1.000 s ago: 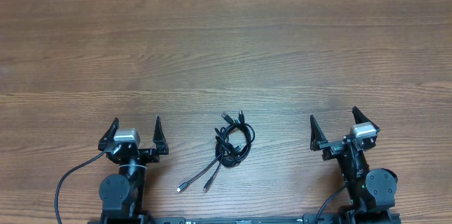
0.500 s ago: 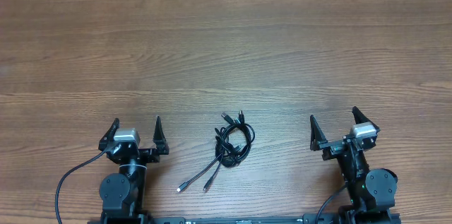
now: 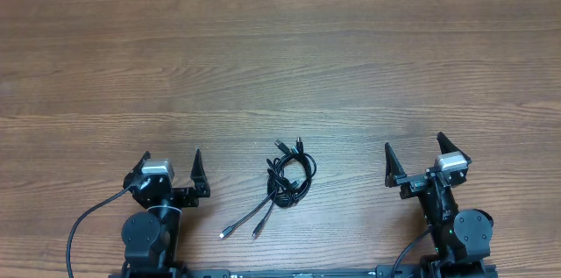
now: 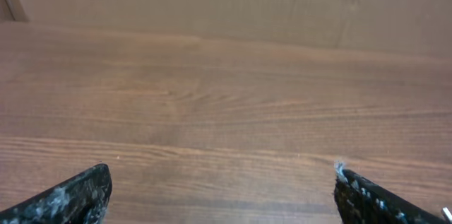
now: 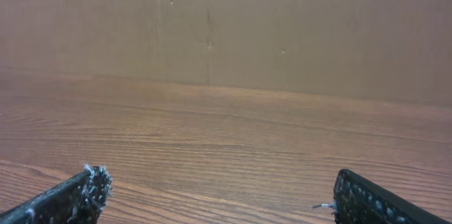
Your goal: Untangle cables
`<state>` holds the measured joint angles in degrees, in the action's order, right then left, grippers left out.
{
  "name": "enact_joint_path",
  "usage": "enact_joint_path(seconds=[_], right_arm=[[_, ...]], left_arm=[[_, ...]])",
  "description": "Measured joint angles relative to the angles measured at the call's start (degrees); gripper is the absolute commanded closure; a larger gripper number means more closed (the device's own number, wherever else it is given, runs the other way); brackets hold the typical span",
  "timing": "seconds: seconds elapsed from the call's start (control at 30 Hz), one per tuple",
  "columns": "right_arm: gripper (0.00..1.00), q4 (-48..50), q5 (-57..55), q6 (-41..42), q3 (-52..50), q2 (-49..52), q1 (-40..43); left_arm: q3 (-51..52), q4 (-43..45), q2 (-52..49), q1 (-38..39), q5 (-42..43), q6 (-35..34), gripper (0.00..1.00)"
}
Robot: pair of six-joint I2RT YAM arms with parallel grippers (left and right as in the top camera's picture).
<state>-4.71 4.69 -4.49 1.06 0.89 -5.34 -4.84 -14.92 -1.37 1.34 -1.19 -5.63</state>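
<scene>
The cables [image 3: 289,181] are lying as one small tangled bundle on the table [image 3: 280,50], close to its near edge and between our two arms. Two loose tails are trailing from the bundle toward the near left, each ending in a small plug [image 3: 224,234]. A few more plug ends are poking out at the coil's far side. Nothing is touching the bundle.

Our left gripper [image 3: 169,160] is sitting to the left of it, fingers spread wide and holding nothing. Our right gripper [image 3: 414,149] is sitting well to the right, likewise spread and empty. Both wrist views are showing only bare wood and a plain wall beyond the parted fingers, so neither is pointing at the cables.

We are judging that the task is only starting, with the approach not yet begun. The next move is calling for one arm to swing inward and pin a tail or the coil's edge. The other would then be taking a separate strand to draw free without dragging the whole bundle.
</scene>
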Motion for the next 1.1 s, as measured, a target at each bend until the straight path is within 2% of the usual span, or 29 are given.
enact_joint_path(seconds=[0.2,0.37,0.63,0.83,1.1], right_arm=[[0.0,0.0,0.0,0.0,0.0,0.0,0.0],[0.0,0.0,0.0,0.0,0.0,0.0,0.0],[0.0,0.0,0.0,0.0,0.0,-0.1,0.0],[0.0,0.0,0.0,0.0,0.0,-0.2,0.0],[0.0,0.0,0.0,0.0,0.0,-0.2,0.0]], left_arm=[[-2.4,-0.8,-5.5,0.0,0.1,0.0,0.0],[-6.5,-0.6,-16.3,0.0,0.1,0.0,0.0],[-15.2,-0.8,-39.3,0.0,0.3,0.0,0.0],[-23.0,-5.2,-54.6,0.0,0.5,0.0,0.0],[-29.6,-9.6,-66.2,0.0,0.5,0.0,0.0]])
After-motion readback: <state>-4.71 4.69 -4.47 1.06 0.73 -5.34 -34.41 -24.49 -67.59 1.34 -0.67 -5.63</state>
